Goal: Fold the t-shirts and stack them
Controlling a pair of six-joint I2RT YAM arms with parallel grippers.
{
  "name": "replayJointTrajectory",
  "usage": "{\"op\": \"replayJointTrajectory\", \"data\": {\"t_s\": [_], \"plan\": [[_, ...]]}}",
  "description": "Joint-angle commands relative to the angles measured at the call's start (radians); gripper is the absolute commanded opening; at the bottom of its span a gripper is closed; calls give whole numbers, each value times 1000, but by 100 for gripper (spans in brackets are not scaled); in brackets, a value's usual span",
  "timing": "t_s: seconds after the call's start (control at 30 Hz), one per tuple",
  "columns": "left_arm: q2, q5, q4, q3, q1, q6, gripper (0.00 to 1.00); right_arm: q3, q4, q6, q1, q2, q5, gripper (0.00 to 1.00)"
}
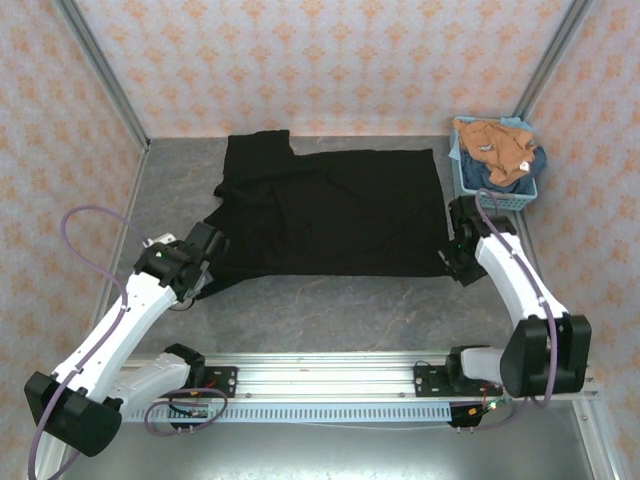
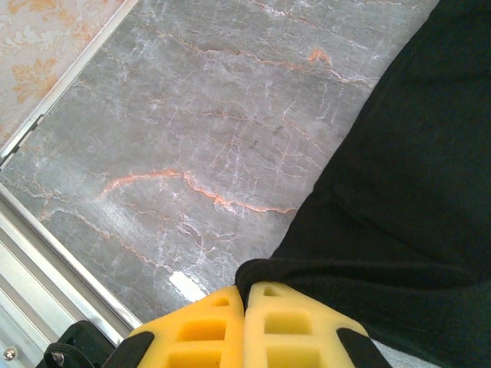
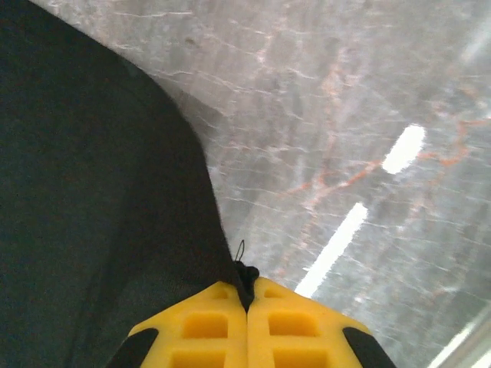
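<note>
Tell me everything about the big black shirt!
The black t-shirt is soft, plain dark cloth, with no print showing on this side. It lies spread nearly flat on the grey marbled table, with one sleeve sticking out at the far side. The left gripper is shut on its near left corner, and the right gripper is shut on its near right corner, where a little thread pokes out.

I see the black tee spread mostly flat, left of the basket, with a sleeve rumpled at its far-left end. The orange-tan tee is crumpled inside the basket, on top of the dark blue tee.
</note>
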Motion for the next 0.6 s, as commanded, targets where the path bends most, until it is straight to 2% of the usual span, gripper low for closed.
{"op": "replayJointTrajectory", "data": {"t_s": [0.0,0.13,0.27,0.37,0.57], "plan": [[-16,-20,-50,-11,8,-46,0,-65,-140,5,-6,-36,58,0],[-52,40,-75,-30,7,-73,0,-143,-115,42,-6,-62,27,0],[-116,110,-82,-2,-9,-63,0,-122,-127,35,-6,-94,52,0],[-162,205,-29,34,-68,-35,0,-81,-135,4,-6,-99,80,0],[-179,242,-106,87,-246,-107,0,-27,-132,-46,-6,-85,87,0]]}}
